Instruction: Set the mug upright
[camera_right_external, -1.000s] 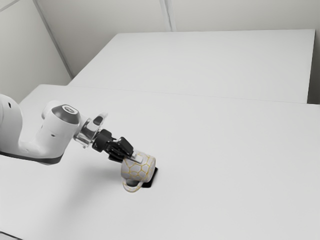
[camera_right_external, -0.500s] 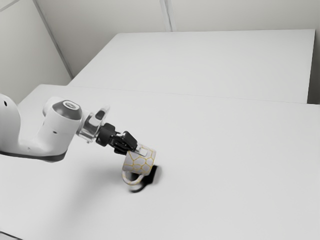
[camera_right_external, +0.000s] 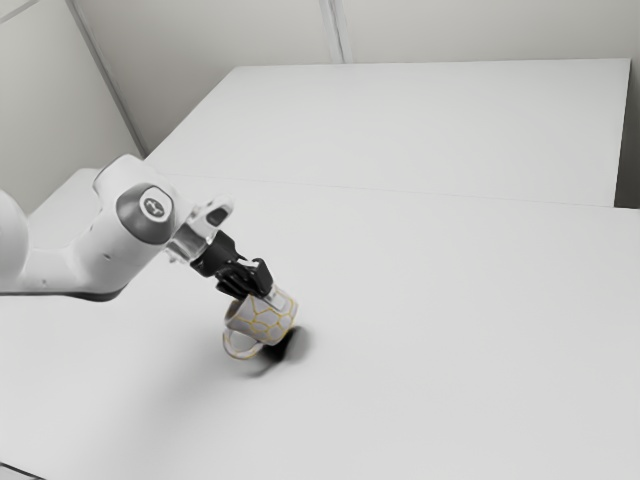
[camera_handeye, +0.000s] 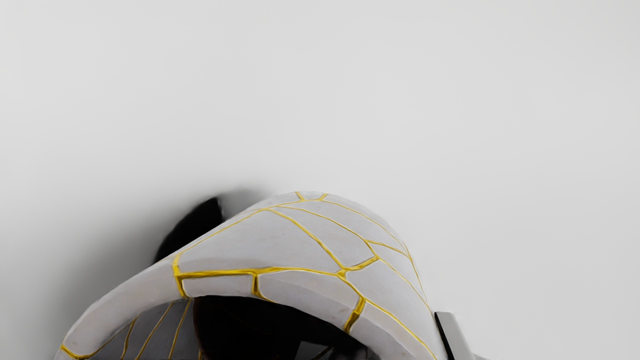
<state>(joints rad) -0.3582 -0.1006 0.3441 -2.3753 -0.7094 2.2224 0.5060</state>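
Note:
In the exterior view my gripper (camera_right_external: 264, 291) holds the white mug with gold lines (camera_right_external: 262, 321) by its wall near the rim. The mug hangs tilted, raised off the tabletop, its handle (camera_right_external: 240, 347) low toward the exterior view's left and a dark shadow beneath it. In the wrist view, the mug (camera_handeye: 300, 240) has its dark opening turned toward my hand. My gripper (camera_handeye: 387, 346) is shut on its wall: one finger (camera_handeye: 454, 336) lies against the outside, the other is mostly hidden in the dark inside.
The white table (camera_right_external: 450, 330) stretches toward the exterior view's right. A second white surface (camera_right_external: 420, 130) lies behind it, with pale walls beyond.
My hand has risen and then drawn back toward the exterior view's left, carrying the mug. The mug came off the table, and its tilt has changed, the handle swinging left.

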